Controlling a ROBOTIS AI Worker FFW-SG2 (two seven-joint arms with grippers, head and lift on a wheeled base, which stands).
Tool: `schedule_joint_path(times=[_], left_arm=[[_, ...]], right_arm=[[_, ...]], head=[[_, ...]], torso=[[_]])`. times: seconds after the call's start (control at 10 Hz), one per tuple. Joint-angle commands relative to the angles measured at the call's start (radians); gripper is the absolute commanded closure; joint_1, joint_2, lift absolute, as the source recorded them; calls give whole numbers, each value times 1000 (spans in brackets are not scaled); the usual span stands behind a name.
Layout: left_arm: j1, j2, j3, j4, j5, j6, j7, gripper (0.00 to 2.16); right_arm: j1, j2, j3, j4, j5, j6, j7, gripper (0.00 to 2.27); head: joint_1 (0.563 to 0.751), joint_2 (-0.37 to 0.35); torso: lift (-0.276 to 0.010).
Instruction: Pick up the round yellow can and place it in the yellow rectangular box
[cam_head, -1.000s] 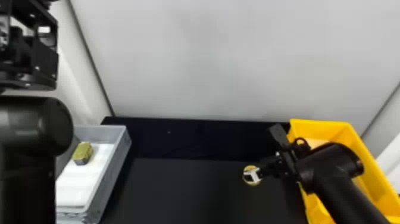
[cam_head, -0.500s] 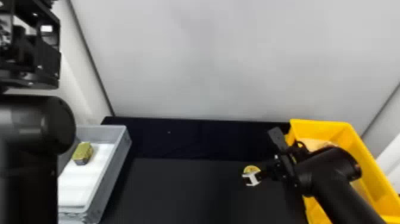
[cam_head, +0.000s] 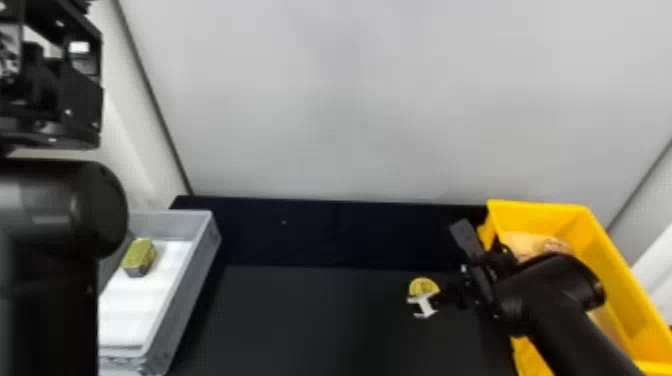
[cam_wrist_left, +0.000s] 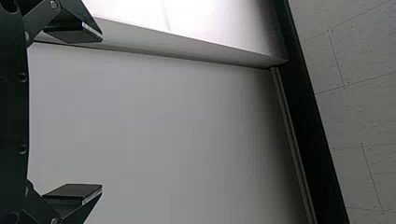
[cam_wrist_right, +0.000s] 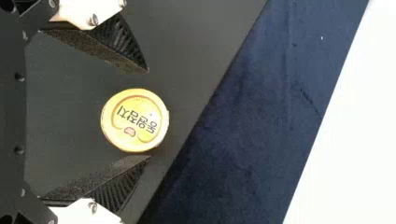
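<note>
In the head view, the round yellow can (cam_head: 423, 286) sits on the dark bench (cam_head: 320, 320), near the yellow rectangular box (cam_head: 600, 260) on the robot's right but outside it. The right gripper (cam_head: 442, 267) is at the can, one finger showing beyond it toward the box and a white bracket (cam_head: 424, 306) of the other side just beside the can. The right arm (cam_head: 565, 310) crosses over part of the box, where pale and orange-brown contents (cam_head: 530, 245) lie, too blurred to identify. On the robot's left stands a grey tray (cam_head: 182, 295) with a white lining (cam_head: 135, 310) and a small yellow-and-grey block (cam_head: 139, 257) on it. The left arm (cam_head: 55, 210) is parked at that edge, raised over part of the tray. In the left wrist view, the left gripper (cam_wrist_left: 100, 113) has its two fingers spread wide with nothing between them, in front of a plain grey wall (cam_wrist_left: 163, 126); speckled ceiling panels (cam_wrist_left: 359, 102) show beyond. In the right wrist view, the right gripper's two ribbed fingers are spread, and the can appears between their tips, nearer one of them; whether that tip touches it cannot be told. The can's pale yellow lid faces the camera, with dark lettering (cam_wrist_right: 137, 120), a curved line around it and a small reddish mark (cam_wrist_right: 130, 131).
</note>
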Motion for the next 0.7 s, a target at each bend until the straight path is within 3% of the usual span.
schedule_joint_path(times=[0.0,0.6], left_arm=[[0,0,0,1,2,-2,0,140],[-2,-2,-2,1,2,-3,0,140]], right_arm=[[-4,1,0,18,0,-15,-8,145],[-4,9,-11,50,0,-23,-37,153]], head=[[663,54],[663,54]], torso=[[-7],[-7]])
